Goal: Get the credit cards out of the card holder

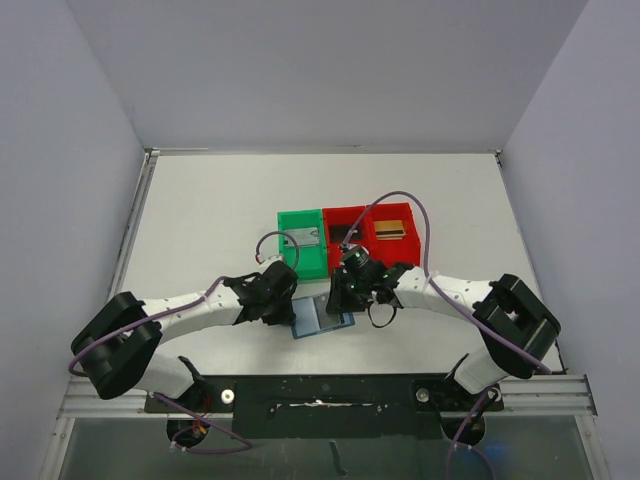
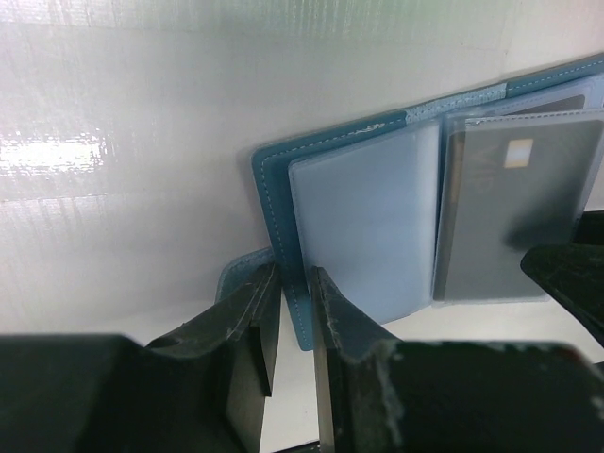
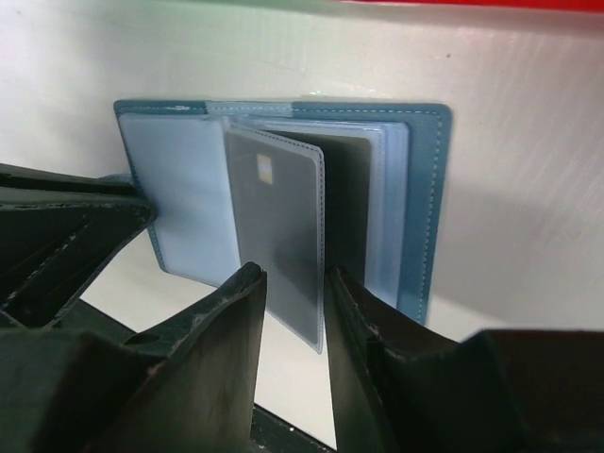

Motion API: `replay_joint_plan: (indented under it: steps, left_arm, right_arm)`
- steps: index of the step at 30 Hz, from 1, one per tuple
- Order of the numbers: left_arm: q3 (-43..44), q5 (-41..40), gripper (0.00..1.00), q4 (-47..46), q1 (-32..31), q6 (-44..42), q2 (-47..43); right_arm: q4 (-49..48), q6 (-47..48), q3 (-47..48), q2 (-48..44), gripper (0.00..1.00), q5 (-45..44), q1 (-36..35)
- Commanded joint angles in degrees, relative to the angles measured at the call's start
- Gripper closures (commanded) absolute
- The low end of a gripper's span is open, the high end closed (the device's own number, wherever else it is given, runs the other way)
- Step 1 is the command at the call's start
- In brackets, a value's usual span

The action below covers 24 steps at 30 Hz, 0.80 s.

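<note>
Pinching a cover edge of the small flat blue bifold card holder, my left gripper is clamped on it. My right gripper straddles a clear plastic sleeve holding a dark card; I cannot tell whether it bites. The holder lies open at centre frame on the white table, just below the green plastic bin and red plastic bins.

One blue card holder lies open on the desk. Two dark cards show in its clear sleeves. At its 12 o'clock stand three bins: one green bin and two red, the middle red bin and the end red bin. The green bin holds one grey piece, the end red bin one tan piece. There are two tools: left tool and right tool.
</note>
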<state>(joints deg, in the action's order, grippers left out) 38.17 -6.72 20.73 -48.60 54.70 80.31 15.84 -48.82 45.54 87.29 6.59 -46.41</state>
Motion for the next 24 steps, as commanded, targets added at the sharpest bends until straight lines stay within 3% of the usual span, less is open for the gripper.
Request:
replay_joint_plan:
  steps: [1, 11, 19, 24]
  left_arm:
    - [2.0, 0.7, 0.82, -2.2, 0.0, -0.3, -0.1]
    - [1.7, -0.5, 0.81, -1.7, -0.3, 0.0, -2.1]
    - [2.5, -6.4, 0.74, 3.9, -0.4, 1.9, -6.7]
    - [2.1, -10.7, 0.69, 7.5, -0.3, 6.0, -11.7]
  right_arm:
    - [1.3, 1.2, 3.8, -1.9, 0.67, -0.6, -1.4]
    - [-3.5, 1.0, 4.3, -2.0, 0.65, 4.5, -2.3]
    - [-10.1, -0.5, 4.9, -0.5, 0.53, 10.2, -2.3]
    - [-13.0, -0.9, 5.5, 0.7, 0.51, 13.5, -2.2]
